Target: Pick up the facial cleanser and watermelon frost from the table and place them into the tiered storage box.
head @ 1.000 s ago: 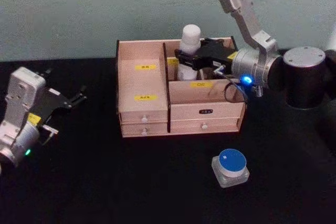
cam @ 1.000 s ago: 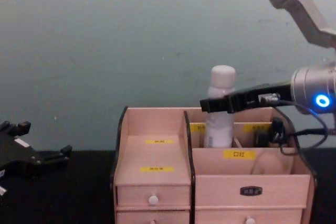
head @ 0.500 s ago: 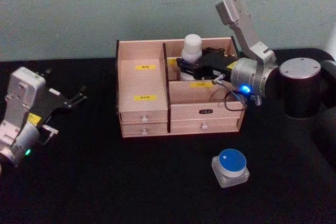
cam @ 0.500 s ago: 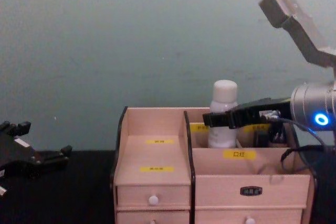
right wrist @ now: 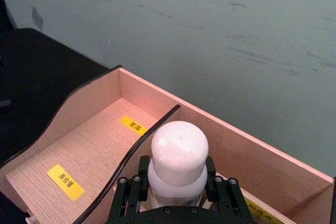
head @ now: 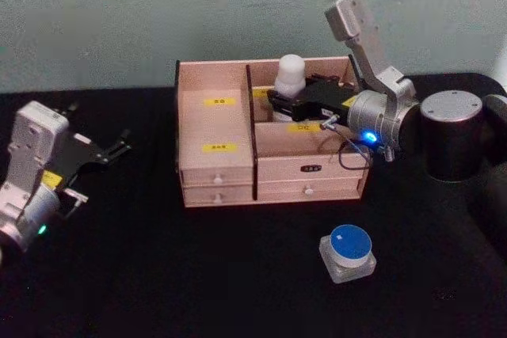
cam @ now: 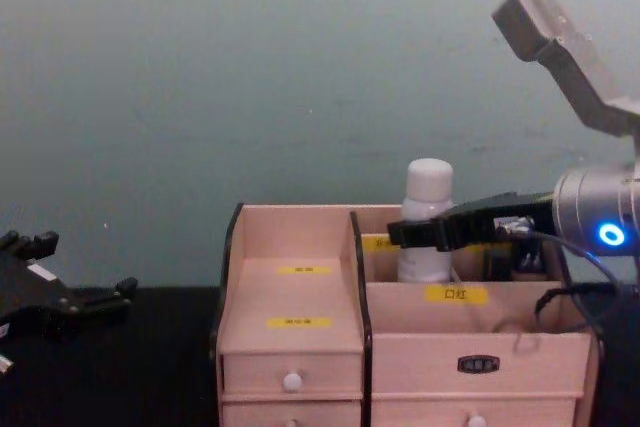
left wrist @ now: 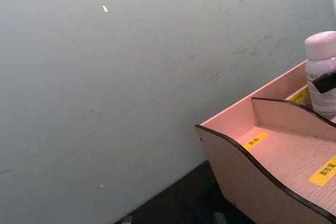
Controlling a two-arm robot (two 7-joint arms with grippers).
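Head view – facial cleanser bottle (head: 291, 71): white, round-capped, upright in the rear compartment of the tiered storage box (head: 214, 168), just right of the centre divider.
Head view – right gripper (head: 287, 102): you have its jaws clamped on the bottle's body just under the cap.
Head view – watermelon frost jar (head: 348, 252): small, blue-lidded, on the black table (head: 198, 282) in front of the box and apart from it.
Head view – left gripper (head: 111, 150): parked at the left, well away from the box, jaws spread and holding nothing.
Left wrist view – bottle: cap and shoulder (left wrist: 321, 64) rise above the box's back wall, with a black finger (left wrist: 326, 82) across the body below them.
Right wrist view – grip: fingers (right wrist: 126, 192) flank the bottle (right wrist: 178, 148) on both sides.
Chest view – seating: the bottle's base (cam: 425, 265) is hidden behind the compartment front, so you cannot tell whether it rests on the floor.
Handling – bottle: likely light, rigid plastic with smooth sides; a hold just below the cap suits it.
Handling – jar: probably hard and squat; take it across its sides, below the lid.
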